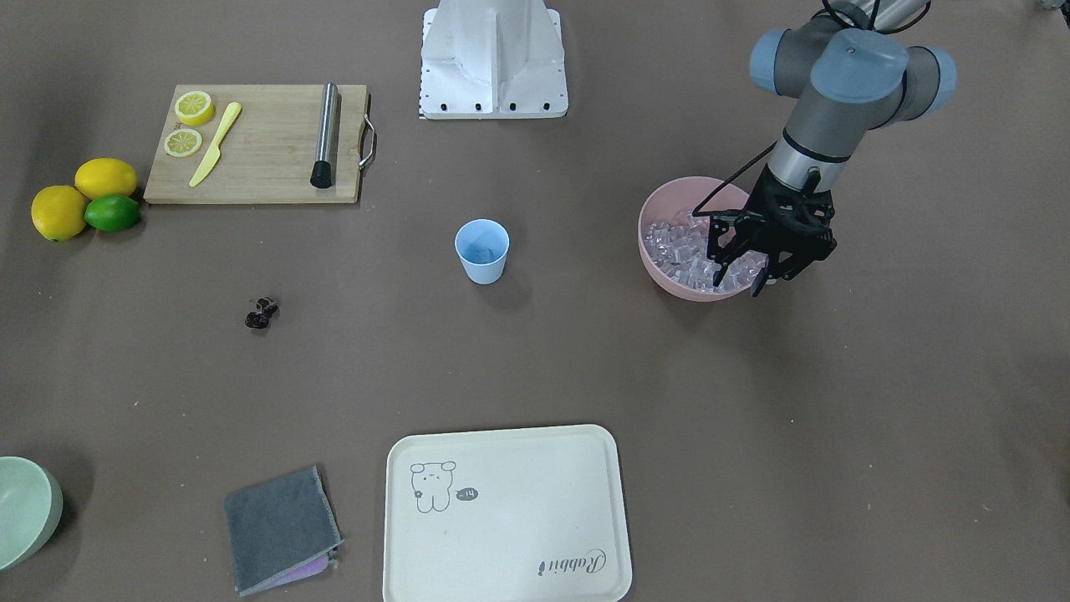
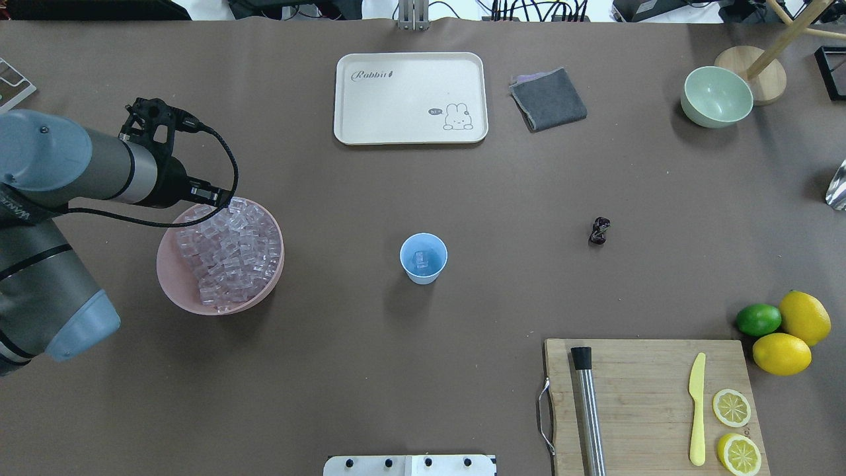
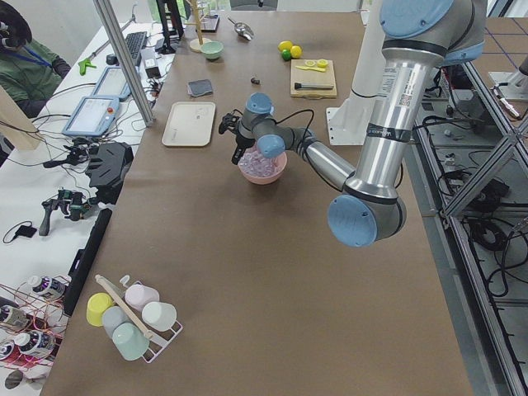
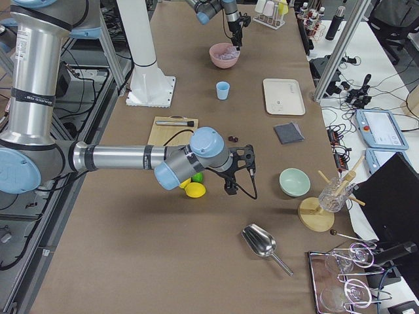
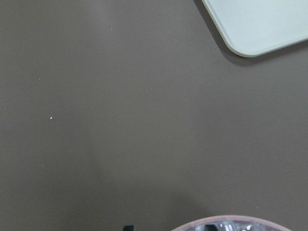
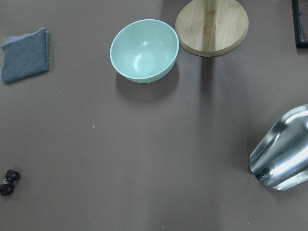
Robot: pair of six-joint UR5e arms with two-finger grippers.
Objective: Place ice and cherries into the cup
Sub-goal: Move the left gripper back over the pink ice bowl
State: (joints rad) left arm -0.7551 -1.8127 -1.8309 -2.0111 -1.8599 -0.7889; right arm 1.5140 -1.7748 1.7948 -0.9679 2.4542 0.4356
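Light blue cup (image 4: 223,90) stands upright — pink bowl (image 4: 224,63) beyond, tray (image 4: 284,98) near it

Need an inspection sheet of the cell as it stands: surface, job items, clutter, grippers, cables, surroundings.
Surface: brown table cover, no spill seen.
Job's things: ice heaped in the pink bowl; cup upright mid-table with some ice inside; cherries on the table, apart from the cup.
Clutter: tray, grey cloth, green bowl, scoop, lemons, lime; cutting board carrying knife, lemon slices, steel tool.
Grippers: left gripper open over the ice; right gripper hangs over the table's right end, wide open.
Cables: black cable loops off the left wrist above the pink bowl.
Surroundings: a person at the side desk.
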